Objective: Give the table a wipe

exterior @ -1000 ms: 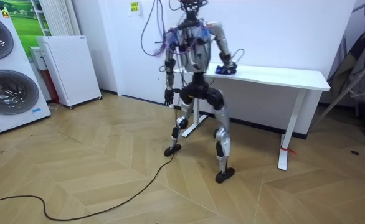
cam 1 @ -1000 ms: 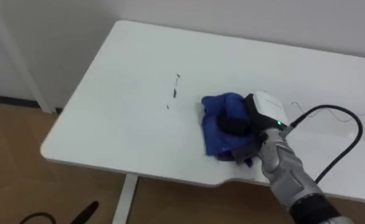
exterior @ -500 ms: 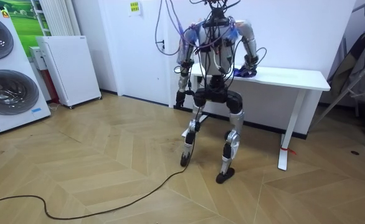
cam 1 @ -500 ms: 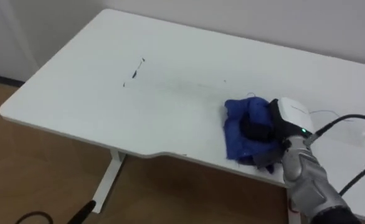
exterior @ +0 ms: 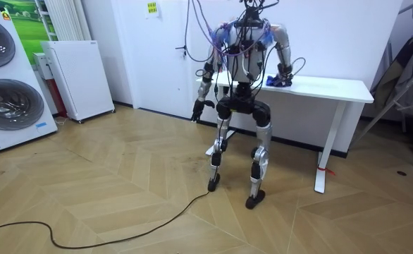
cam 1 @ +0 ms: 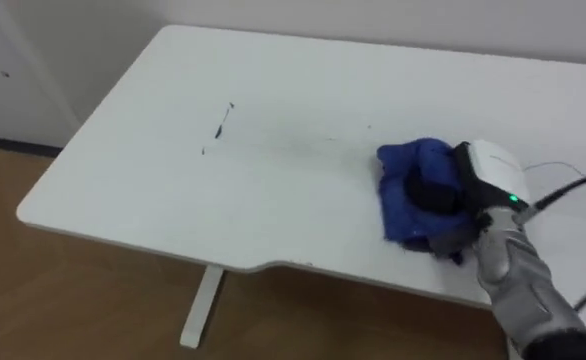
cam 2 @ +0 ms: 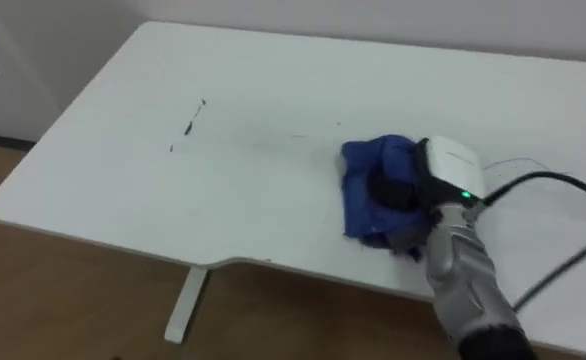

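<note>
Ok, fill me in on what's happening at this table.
The robot stands at the white table, wiping it. Its right hand grips a bunched blue cloth and holds it down on the tabletop near the front edge. A few dark marks lie further to the robot's left, apart from the cloth and not yet wiped. The left hand hangs by its side, away from the table.

Soft, even light falls from above on the white table (cam 1: 173, 180), which shows bright with no hard glare. Only a thin, faint shadow lies under the blue cloth (cam 1: 405, 205) and the right hand (cam 1: 428, 190) on it. In the room view the wooden floor (exterior: 108, 197) carries a mild sheen, and a pale shadow sits beneath the table.
</note>
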